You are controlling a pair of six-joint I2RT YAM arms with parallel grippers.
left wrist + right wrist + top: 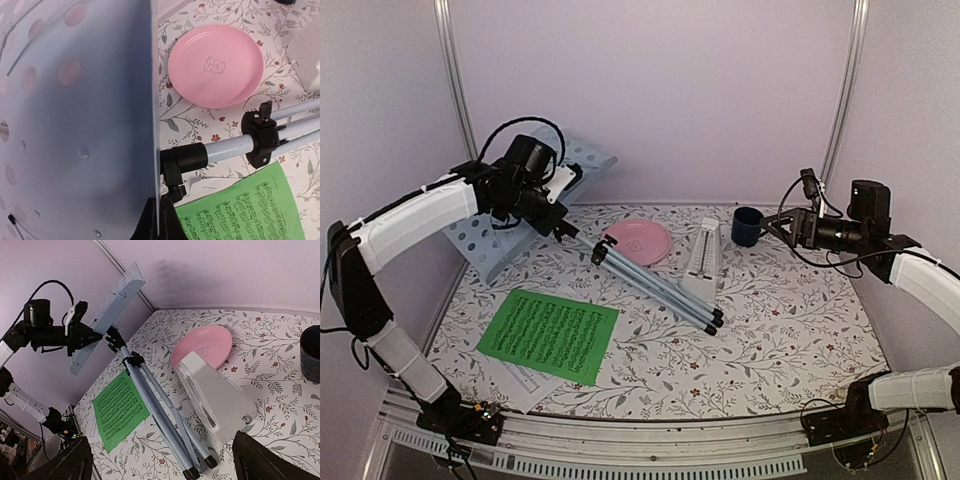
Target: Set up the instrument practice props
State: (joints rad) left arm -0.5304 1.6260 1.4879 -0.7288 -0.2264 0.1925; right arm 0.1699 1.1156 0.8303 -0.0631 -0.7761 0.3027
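Note:
The pale grey-blue perforated music stand lies tilted, its panel raised at the back left. Its folded tripod legs slant down to the table beside the white pyramid metronome. My left gripper is shut on the panel's thin edge, its fingertips pinching it just below the pole clamp. The green music sheet lies flat at front left, with the white music sheet mostly hidden under it. My right gripper hangs open and empty at the back right, looking down on the metronome.
A pink plate lies at the back centre, between the stand's legs and the wall. A dark blue mug stands just left of my right gripper. The floral table is enclosed by lilac walls at the left, back and right.

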